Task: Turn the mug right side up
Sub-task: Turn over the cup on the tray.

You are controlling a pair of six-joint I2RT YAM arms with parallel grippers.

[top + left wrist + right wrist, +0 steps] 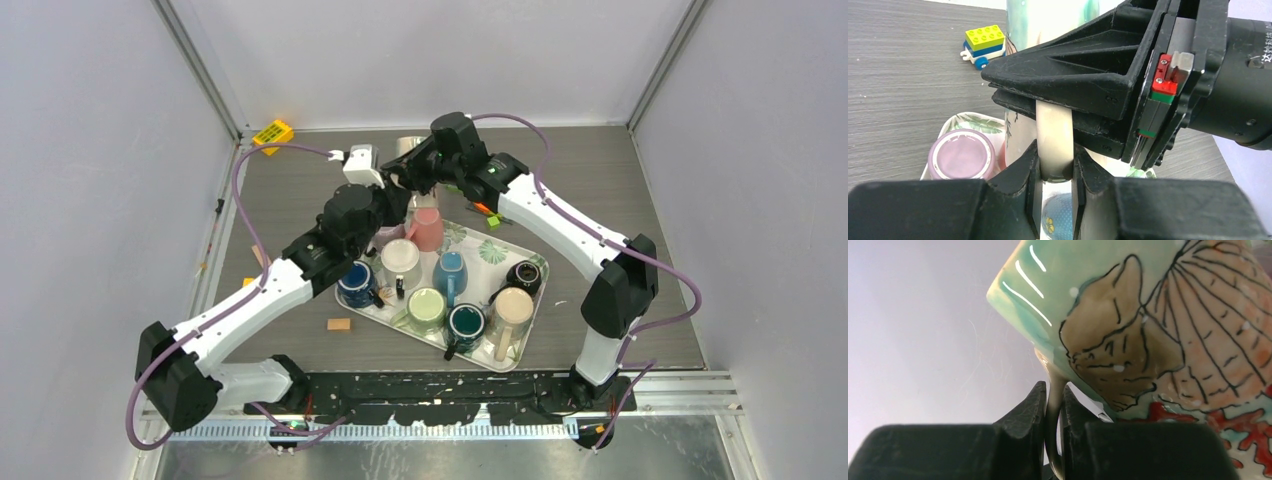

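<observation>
A mug with a green rim and shell and coral pictures [1158,315] is held in the air over the far end of the tray [520,250]. Both grippers are shut on its cream handle [1054,140]. My left gripper [1055,165] clamps the handle's lower part. My right gripper [1054,395] clamps it just above, and its black fingers [1073,80] show in the left wrist view. In the top view the two grippers meet, left [398,195] and right [425,175], and hide most of the mug [408,148]. Which way up the mug is I cannot tell.
The leaf-patterned tray holds several mugs: pink [427,228], white [400,258], blue [450,272], dark blue [357,283], green [426,308], teal [466,322], beige [513,305], black [524,275]. A lilac mug [962,154] sits below. A yellow brick toy [272,132] lies far left, a wooden block [339,324] near the tray.
</observation>
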